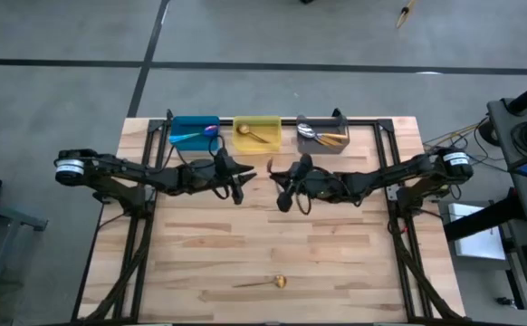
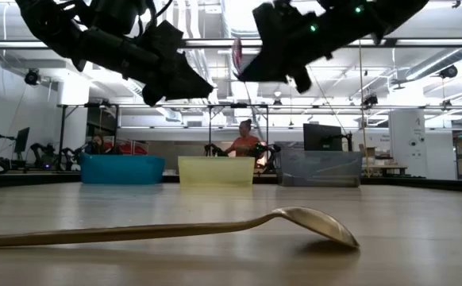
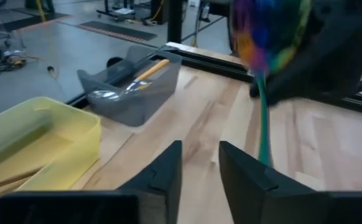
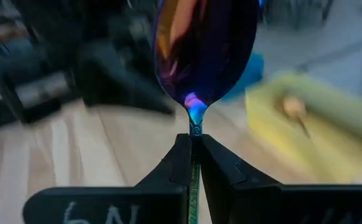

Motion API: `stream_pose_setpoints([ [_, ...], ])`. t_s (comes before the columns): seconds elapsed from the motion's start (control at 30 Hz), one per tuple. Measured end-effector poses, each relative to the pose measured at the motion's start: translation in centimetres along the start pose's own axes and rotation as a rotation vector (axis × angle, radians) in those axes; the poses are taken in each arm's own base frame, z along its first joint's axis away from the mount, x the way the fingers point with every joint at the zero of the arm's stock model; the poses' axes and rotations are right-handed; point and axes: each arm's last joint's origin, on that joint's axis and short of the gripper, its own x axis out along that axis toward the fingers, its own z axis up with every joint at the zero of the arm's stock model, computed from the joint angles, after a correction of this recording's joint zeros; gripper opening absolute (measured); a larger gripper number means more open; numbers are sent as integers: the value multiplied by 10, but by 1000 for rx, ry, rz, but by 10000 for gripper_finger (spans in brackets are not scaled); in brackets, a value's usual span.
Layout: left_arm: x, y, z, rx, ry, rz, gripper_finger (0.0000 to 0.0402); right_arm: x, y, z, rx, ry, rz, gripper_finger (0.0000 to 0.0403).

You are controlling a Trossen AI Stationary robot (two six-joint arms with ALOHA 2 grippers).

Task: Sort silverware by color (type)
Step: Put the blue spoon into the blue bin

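So the iridescent purple-blue spoon (image 4: 201, 53) is up in the air over the middle of the table, pinched by the right gripper (image 4: 193, 158), whose fingers are clamped tight on the thin teal handle just below the bowl, bowl sticking out ahead. It's a light, stiff little thing, but that polished metal looks slippery, and a grip this close to the bowl could let it pivot. I'd say the flat of the handle is the best place to hold it.

The left gripper (image 3: 199, 165) sits right across from it, fingers a narrow gap apart and holding nothing.

Along the far edge: blue bin (image 1: 194, 132), yellow bin (image 1: 256, 133), gray bin (image 1: 323, 134). One gold spoon (image 2: 215, 228) lies alone near the front edge, bowl down.
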Motion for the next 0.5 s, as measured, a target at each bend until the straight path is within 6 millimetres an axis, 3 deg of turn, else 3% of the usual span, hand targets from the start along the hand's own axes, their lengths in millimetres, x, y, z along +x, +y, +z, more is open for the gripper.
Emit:
stream_pose_setpoints([
  [0.27, -1, -6, 1, 15, -13, -65, 171, 19, 5, 7, -64, -234, 29, 13],
  [0.5, 4, -11, -3, 9, -36, -93, 190, 32, 6, -1, -49, -325, 33, 13],
])
